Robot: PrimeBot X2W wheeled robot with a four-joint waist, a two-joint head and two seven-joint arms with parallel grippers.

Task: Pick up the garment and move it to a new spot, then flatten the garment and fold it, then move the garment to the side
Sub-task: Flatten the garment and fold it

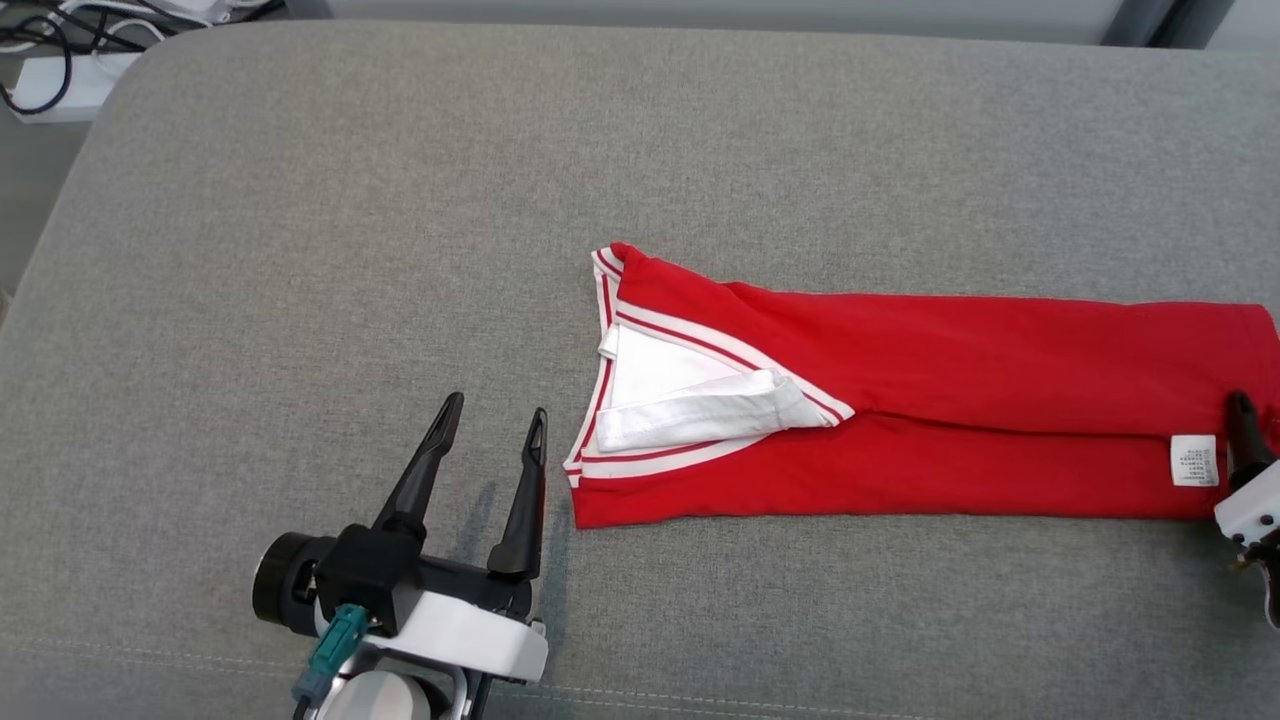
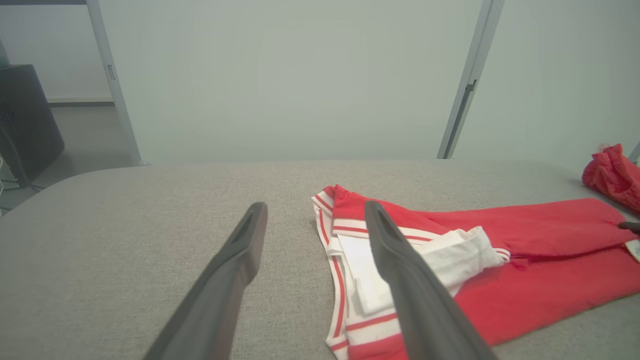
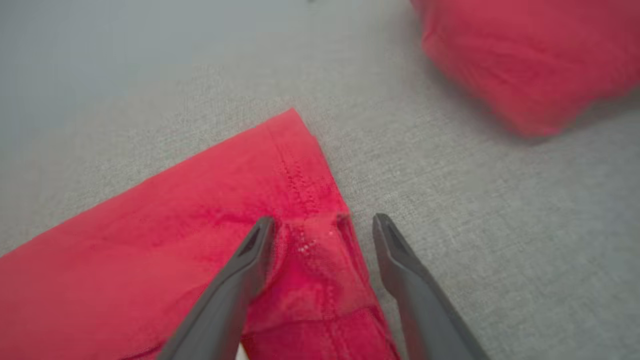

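Left gripper (image 1: pixel 497 405) and right gripper (image 3: pixel 324 220) spread at the garment's (image 1: pixel 950 400) two ends.
Left hangs beside the collar (image 1: pixel 640 390), right straddles the hem (image 3: pixel 310 245); it lies on the bench's (image 1: pixel 300 200) right half. Soft, limp: probably best pinched at the corners.

Folded red garment (image 1: pixel 950 400) on grey cushion (image 1: pixel 400 200), spread-fingered left hand (image 1: pixel 497 405) just beside its collar.

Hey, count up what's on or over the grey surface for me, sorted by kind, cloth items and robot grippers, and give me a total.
Folded red garment with white trim: 1
Crumpled red cloth: 1
Open grippers: 2, the left gripper and the right gripper
Total: 4
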